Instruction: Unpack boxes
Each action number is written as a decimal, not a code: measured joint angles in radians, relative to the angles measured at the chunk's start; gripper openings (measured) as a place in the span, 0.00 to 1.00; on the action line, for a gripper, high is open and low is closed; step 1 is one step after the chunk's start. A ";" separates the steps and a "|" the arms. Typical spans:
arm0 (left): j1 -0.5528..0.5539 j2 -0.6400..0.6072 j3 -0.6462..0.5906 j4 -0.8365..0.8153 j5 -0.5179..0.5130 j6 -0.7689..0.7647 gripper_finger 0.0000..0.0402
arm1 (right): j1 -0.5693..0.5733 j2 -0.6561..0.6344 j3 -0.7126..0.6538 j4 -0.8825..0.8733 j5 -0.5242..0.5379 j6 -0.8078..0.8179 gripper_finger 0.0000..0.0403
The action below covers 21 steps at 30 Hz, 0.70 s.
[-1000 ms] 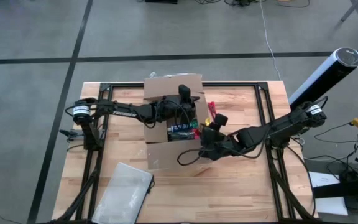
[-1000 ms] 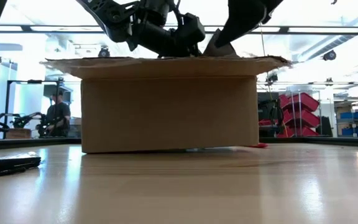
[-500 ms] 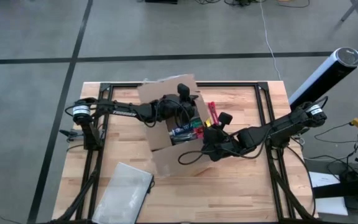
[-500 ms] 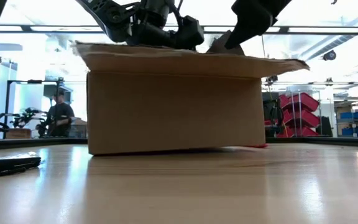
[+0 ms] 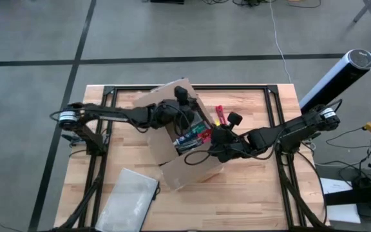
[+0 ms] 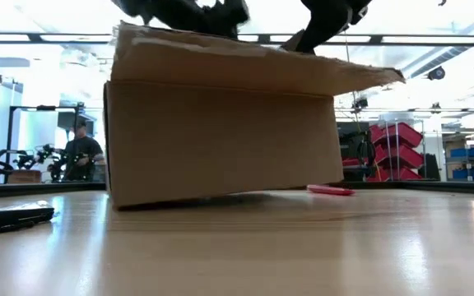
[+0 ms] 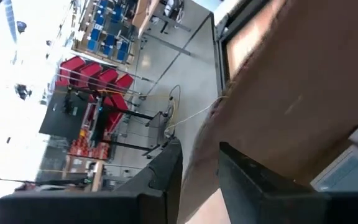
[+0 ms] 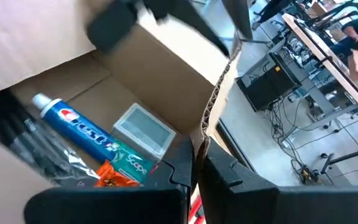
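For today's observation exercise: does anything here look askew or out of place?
Yes: the cardboard box is tipped, one bottom edge raised off the table, pinched by the right gripper.

The box (image 5: 172,138) is plain brown corrugated cardboard. Both end effectors, left (image 5: 180,96) and right (image 5: 219,136), are black. Just beyond the right end effector's fingertips (image 8: 182,168), the toothpaste tube (image 8: 82,140) is blue and green with white lettering and a white cap; the packet (image 8: 114,177) beside it is orange. The knife (image 6: 330,190) is red. The desk (image 5: 250,193) is light wood with a black frame. The pouch (image 5: 129,198) is translucent grey-white.
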<state>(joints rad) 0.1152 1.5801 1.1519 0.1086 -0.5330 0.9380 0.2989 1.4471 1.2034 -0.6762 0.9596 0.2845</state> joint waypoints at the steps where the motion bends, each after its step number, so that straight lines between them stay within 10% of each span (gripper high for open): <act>1: -0.001 -0.022 0.000 -0.032 0.021 -0.021 0.21 | -0.001 -0.002 0.000 0.000 -0.007 0.008 0.00; 13: -0.015 -0.227 0.000 -0.421 0.336 -0.288 0.21 | -0.069 -0.019 0.000 -0.006 -0.248 0.039 0.00; 21: -0.014 -0.187 -0.002 -0.496 0.368 -0.339 0.20 | -0.102 -0.019 0.000 0.005 -0.268 0.051 0.00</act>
<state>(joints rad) 0.1009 1.3935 1.1503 -0.3878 -0.1654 0.5990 0.1968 1.4284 1.2037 -0.6715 0.6912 0.3355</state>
